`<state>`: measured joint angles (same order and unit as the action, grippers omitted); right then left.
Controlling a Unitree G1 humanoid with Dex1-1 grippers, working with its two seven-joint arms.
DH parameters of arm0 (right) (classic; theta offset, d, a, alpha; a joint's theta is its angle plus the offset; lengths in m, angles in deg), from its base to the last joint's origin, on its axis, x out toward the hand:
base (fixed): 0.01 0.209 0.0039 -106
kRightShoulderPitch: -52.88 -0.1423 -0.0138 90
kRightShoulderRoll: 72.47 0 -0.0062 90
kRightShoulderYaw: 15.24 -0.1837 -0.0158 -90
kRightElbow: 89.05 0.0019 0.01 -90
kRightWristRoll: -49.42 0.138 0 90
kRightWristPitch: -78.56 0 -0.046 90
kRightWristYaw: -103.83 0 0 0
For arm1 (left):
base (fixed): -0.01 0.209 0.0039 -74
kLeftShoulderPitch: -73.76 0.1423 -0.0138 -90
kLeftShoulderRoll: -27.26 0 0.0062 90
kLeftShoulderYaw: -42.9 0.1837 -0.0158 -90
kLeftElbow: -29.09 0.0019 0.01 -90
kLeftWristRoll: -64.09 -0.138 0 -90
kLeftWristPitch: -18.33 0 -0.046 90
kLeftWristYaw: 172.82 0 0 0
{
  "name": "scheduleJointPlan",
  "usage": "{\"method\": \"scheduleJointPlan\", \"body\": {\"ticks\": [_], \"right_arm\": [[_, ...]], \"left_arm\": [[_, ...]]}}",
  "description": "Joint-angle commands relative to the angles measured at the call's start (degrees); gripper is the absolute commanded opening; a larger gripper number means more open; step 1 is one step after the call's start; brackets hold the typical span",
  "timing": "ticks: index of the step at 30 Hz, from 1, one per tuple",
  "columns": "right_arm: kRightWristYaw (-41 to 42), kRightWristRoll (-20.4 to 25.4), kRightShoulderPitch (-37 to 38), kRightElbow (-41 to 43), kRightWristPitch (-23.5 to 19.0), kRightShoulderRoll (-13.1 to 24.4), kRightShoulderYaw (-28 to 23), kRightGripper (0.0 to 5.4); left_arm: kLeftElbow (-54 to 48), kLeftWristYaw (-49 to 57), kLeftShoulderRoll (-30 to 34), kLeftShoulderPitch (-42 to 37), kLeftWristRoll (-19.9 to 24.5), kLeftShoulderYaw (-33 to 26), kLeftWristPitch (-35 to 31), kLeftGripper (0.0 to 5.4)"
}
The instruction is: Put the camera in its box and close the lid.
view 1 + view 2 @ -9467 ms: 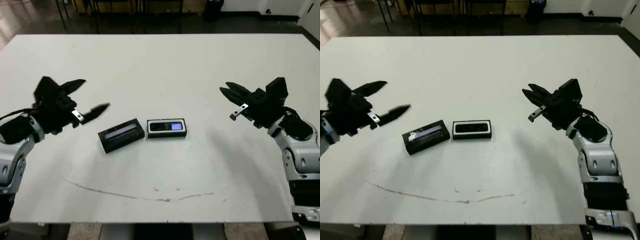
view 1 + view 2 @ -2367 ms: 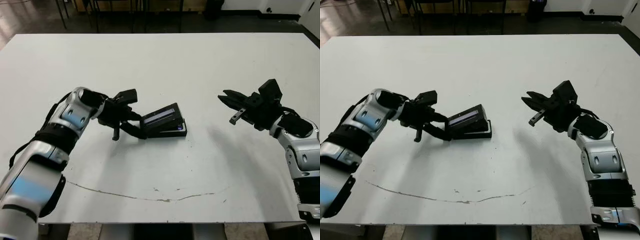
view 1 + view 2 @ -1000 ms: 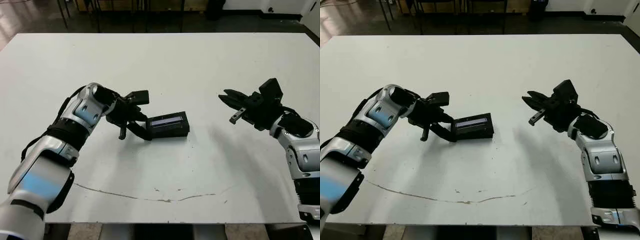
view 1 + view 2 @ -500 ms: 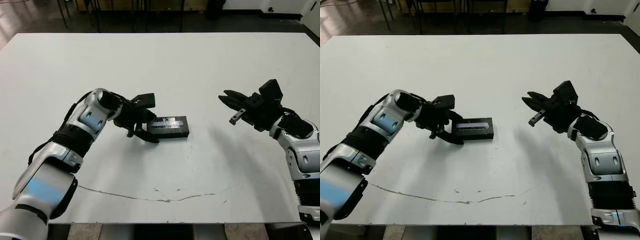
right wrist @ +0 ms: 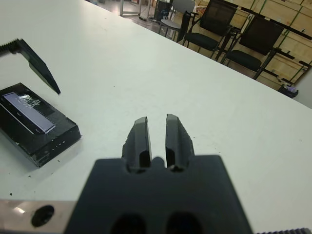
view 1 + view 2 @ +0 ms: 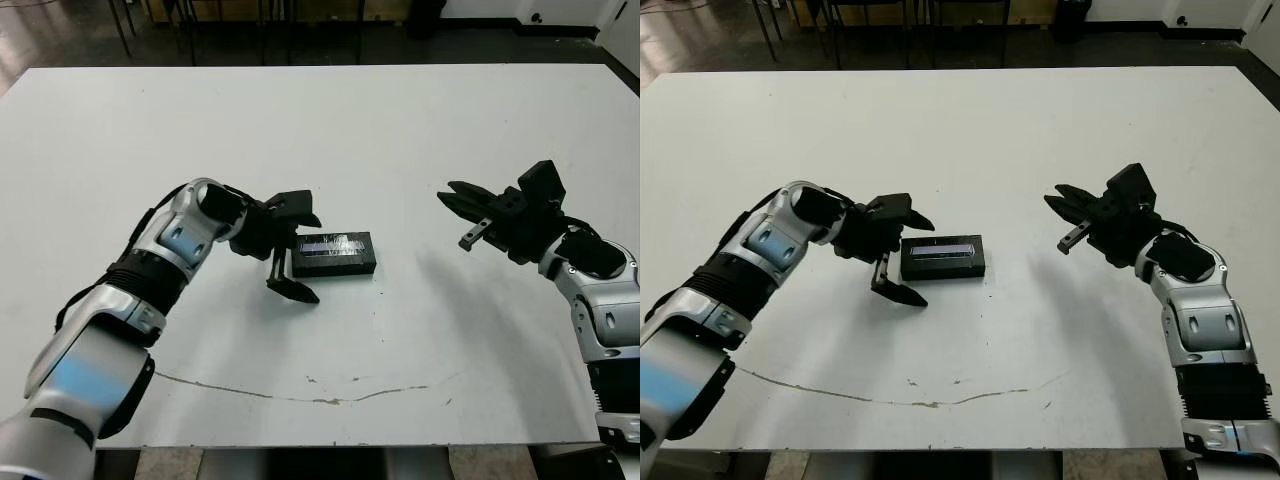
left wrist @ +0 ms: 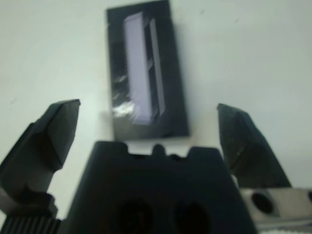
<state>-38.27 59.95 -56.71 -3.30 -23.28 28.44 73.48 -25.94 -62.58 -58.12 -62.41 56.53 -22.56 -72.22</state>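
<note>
Mid-table: lid [image 6: 335,252] flat on box, no legible writing; left pincer [image 6: 292,245] released beside it.

No text, label, brand, number or sign can be read anywhere; the pale strip on the lid [image 7: 139,68] shows only glare and blur; the white table [image 6: 330,130] carries only faint scuff marks, no writing.

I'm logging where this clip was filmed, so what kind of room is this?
Probably a lab or workshop: a large white table as workbench, dark chairs beyond it, and stacked wooden crates behind them.
</note>
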Motion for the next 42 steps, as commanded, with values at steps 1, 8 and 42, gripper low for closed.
{"method": "scheduleJointPlan", "body": {"ticks": [1,8,42], "right_arm": [[-0.7,-0.2,1.0,1.0,-2.1,0.0,0.5,0.00],[-0.3,0.4,0.5,0.9,-2.7,-0.1,0.4,0.00],[-2.7,-0.6,-0.2,-2.1,1.5,-2.2,0.3,0.00]], "left_arm": [[-0.3,1.5,3.3,3.5,-1.1,-0.9,0.7,5.37],[-3.6,4.0,8.5,8.3,2.6,-7.4,-0.6,5.37],[-45.4,60.1,-23.6,29.4,12.2,-10.5,-28.9,0.01]]}}
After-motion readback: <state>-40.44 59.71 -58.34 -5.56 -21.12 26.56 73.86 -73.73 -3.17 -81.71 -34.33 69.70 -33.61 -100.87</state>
